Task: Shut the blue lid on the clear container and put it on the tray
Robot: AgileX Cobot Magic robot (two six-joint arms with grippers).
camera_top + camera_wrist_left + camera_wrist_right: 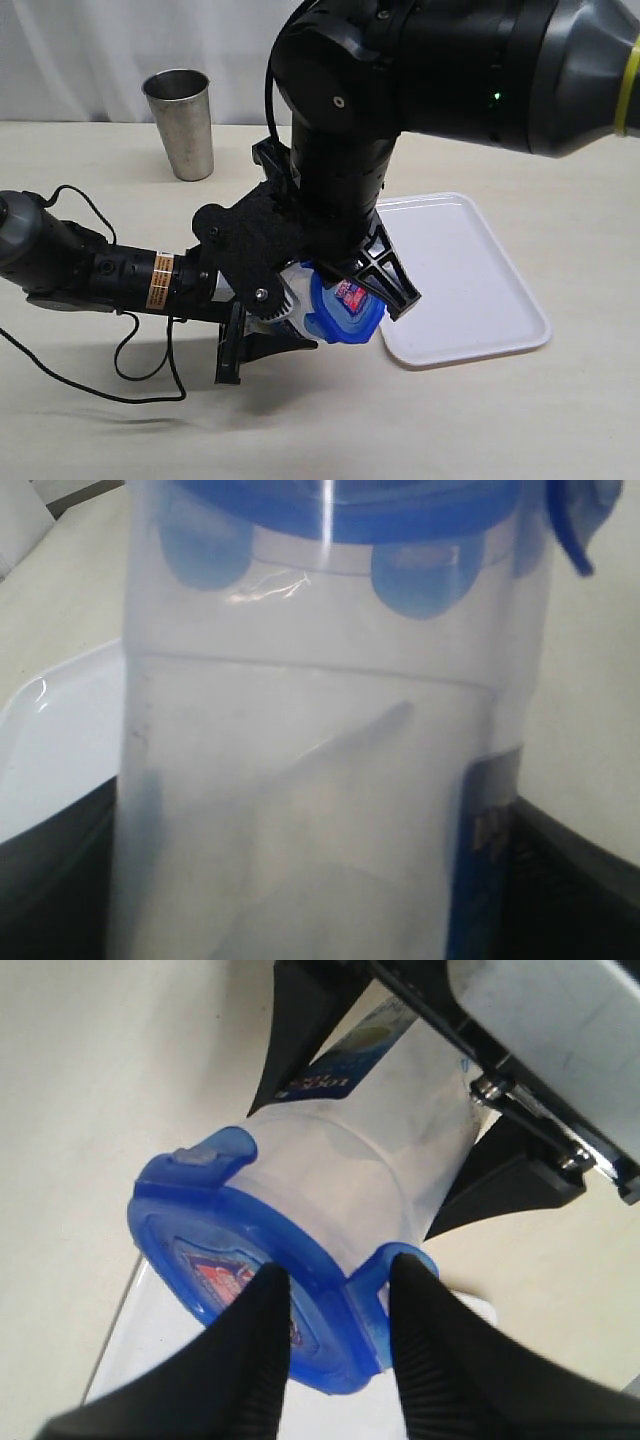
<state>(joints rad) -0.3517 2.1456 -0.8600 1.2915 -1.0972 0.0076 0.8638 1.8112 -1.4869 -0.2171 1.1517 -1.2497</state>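
While I watch from the exterior camera, my left arm lies low over the table (90, 430), reaching in from 9 o'clock and stretched almost level toward 3 o'clock, with its black cable (130, 372) looped on the surface below it. A grey steel cup (182, 120) stands upright at about 11 o'clock from that arm's wrist, well apart from it. The left gripper (290, 315) is clamped on the clear container (380, 1150), one black finger on each side of its body. The container is held on its side and tilted, its capped end aimed toward roughly 4 o'clock.

The blue lid (345, 310) sits on the container's mouth, its red-and-white sticker facing outward. In the right wrist view one side flap (215, 1152) flares away from the clear wall.

My right arm comes down steeply from 1 o'clock, its wrist bent over the left gripper. The right gripper (342, 1272) straddles the lid's rim, one finger against the sticker face and the other against a flap, pressing in on the blue plastic between them.

The tray (480, 300) lies flat at 3 o'clock from the lid. The capped end hangs at the tray's 8 o'clock corner; the container does not rest on the tray.
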